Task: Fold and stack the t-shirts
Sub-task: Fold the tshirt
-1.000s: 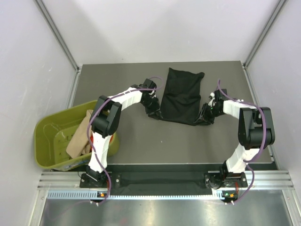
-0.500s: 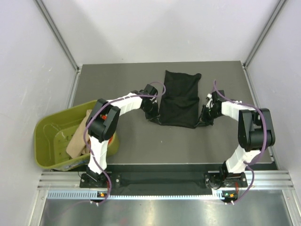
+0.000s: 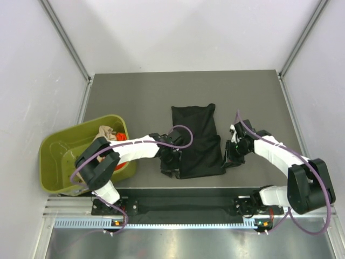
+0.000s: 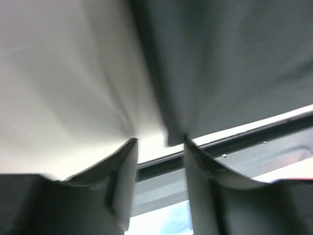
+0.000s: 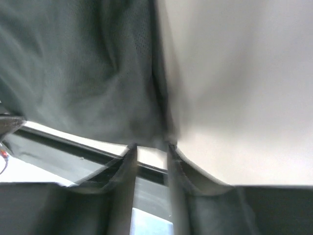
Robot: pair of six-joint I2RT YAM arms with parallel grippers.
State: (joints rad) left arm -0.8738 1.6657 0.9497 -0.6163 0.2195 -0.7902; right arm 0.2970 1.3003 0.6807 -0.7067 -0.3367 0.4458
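Black t-shirt lies folded to a narrow panel mid-surface, bottom edge near the front rail. Left end effector sits at its near-left corner and right end effector at its near-right corner, both low against the cloth. Olive-green tub at the surface's left edge holds the beige t-shirt and the orange-red t-shirt, bunched along its right side.

Left wrist: fingers stand apart with the rail visible through the gap. A black cloth corner touches one fingertip, unclamped, so released.

Right wrist: fingers parted more narrowly, gap clear, shirt hem right at the tips. Released too. Both wrist views are blurred.
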